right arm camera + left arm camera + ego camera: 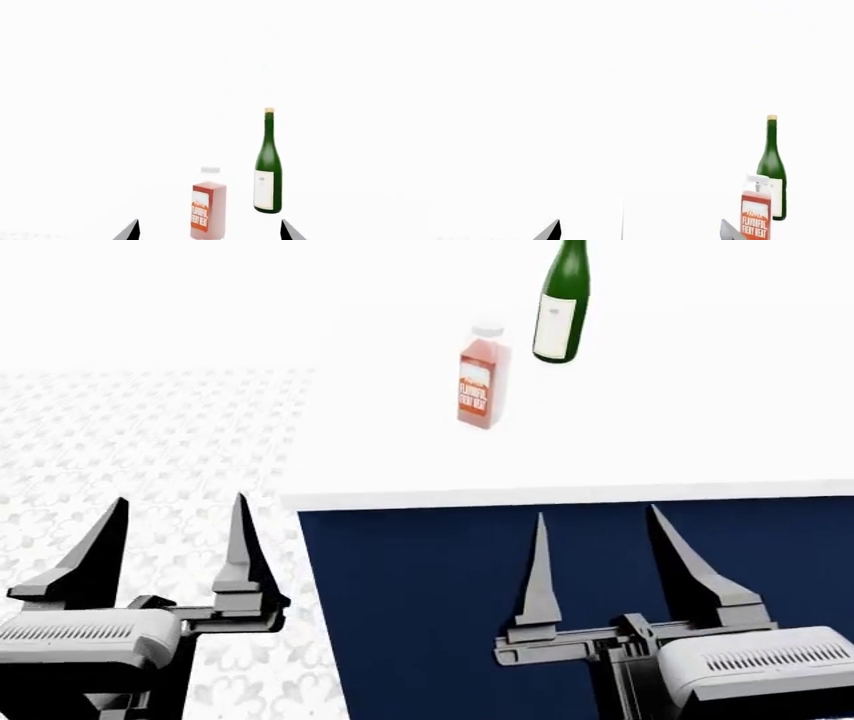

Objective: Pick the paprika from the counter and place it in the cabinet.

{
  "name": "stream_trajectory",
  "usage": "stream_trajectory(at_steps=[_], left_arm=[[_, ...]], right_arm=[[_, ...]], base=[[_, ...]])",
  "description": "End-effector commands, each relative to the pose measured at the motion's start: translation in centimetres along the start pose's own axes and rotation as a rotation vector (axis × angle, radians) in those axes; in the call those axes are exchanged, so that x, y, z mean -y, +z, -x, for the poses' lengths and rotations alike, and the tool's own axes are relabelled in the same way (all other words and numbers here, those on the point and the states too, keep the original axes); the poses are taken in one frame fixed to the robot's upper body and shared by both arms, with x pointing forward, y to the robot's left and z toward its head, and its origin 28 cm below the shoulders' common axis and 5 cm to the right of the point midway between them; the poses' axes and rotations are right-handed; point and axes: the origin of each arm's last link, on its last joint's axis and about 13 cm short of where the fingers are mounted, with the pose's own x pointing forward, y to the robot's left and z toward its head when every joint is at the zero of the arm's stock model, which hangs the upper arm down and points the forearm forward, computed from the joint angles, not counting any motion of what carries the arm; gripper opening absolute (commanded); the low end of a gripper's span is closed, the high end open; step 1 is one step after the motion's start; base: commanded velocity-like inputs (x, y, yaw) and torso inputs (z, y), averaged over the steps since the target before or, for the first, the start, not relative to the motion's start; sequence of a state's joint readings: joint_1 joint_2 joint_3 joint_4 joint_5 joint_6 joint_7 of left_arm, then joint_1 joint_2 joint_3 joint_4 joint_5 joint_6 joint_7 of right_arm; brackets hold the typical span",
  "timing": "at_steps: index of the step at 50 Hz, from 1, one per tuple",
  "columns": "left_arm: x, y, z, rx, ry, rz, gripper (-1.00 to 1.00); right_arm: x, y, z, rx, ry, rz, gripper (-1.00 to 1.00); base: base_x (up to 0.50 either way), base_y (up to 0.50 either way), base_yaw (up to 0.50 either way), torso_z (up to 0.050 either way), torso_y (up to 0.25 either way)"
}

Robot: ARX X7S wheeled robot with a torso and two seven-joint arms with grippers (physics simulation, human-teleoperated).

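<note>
While my left wrist view showed the paprika (755,210) upright, off to one side of my left claw (639,231), the head view had both claws spread apart, empty, short of the worktop (641,455). Right wrist view: paprika dead ahead between my right claw (209,231) tips, long axis vertical, cap up; I judged reaching came next.

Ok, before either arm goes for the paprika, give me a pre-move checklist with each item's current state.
1. Paprika standing upright on the counter: ok.
2. Paprika free of the green wine bottle: ok, the head view shows a gap; the bottle stands farther back.
3. Left gripper open and empty: ok.
4. Right gripper open and empty: ok.
5. Paprika lined up between the right gripper's fingers: ok, roughly centred in the right wrist view; off to one side in the left wrist view.
6. Cabinet in view for the placing: not ok, no view shows it.
</note>
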State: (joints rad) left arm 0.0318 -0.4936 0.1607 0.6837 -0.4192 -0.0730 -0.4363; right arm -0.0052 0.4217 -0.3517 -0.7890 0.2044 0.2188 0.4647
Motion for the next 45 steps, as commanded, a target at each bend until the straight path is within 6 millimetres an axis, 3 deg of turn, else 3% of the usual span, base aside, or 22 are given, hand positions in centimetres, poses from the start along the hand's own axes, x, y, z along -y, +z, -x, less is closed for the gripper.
stream_trajectory(at_steps=[1,45], left_arm=[[-0.12,0.6,0.06,0.025,-0.007,0.008,1.0],[-0.41,0.98,0.13,0.032,-0.01,0.034,1.0]], right_arm=[[-0.17,0.43,0.06,0.003,0.005,0.005,1.0],[-0.58,0.66,0.35,-0.002,0.026,0.005,1.0]], base=[[-0.02,-0.4,0.0,0.0,0.0],[-0.02,-0.42,0.0,0.0,0.0]])
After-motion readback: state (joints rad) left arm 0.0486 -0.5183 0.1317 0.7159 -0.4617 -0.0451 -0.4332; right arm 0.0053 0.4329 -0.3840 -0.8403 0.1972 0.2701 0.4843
